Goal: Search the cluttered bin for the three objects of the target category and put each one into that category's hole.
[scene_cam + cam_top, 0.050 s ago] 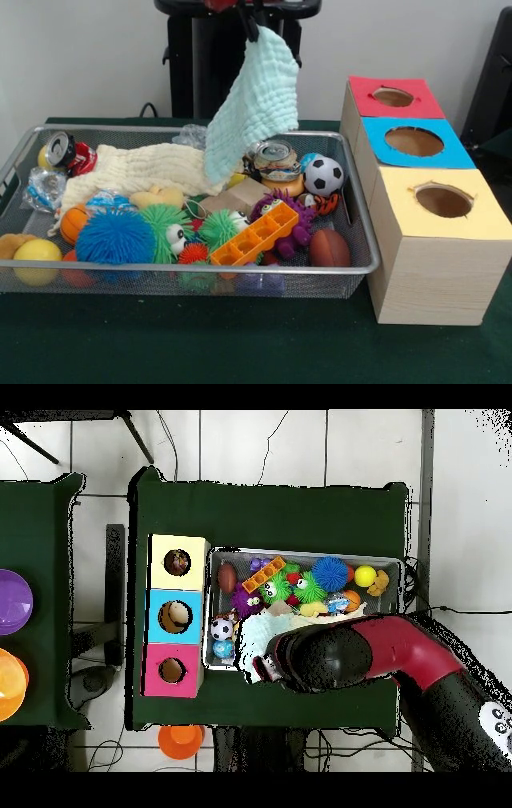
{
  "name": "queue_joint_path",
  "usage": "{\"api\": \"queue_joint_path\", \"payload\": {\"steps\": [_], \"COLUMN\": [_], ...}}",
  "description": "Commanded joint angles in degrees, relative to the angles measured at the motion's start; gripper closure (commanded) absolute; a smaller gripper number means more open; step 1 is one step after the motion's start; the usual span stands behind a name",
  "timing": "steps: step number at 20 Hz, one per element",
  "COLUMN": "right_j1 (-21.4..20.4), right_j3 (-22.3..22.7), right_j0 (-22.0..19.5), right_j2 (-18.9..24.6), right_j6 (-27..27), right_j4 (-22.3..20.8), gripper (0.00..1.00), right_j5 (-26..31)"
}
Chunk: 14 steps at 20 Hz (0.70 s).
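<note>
A pale blue washcloth point(252, 108) hangs with its long axis running down, upper corner pinched at the top and lower end dangling over the wire bin's point(364, 240) middle, above a cream cloth point(132, 172). The gripper point(250, 22) is closed on that corner. Beside the bin on the green counter point(240, 344) stand the red point(394, 97), blue point(414, 142) and yellow point(444, 202) holes.

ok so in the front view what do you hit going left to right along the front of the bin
yellow ball → blue spiky ball → orange block tray → brown football → yellow-topped box
</note>
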Motion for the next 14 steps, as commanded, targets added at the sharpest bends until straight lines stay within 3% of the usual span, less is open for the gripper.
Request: {"api": "queue_joint_path", "payload": {"steps": [1,6,14], "right_j1": [1.42,0.48,-0.46], "right_j3": [1.94,-0.02,-4.19], "right_j0": [0.54,4.14,9.73], "right_j2": [2.95,-0.72,-10.35], "right_j6": [-2.69,1.65,7.87], "right_j4": [-1.24,-4.37,-9.81], "gripper": [1.0,1.0,1.0], "right_j5": [-7.07,-11.12,-17.39]}}
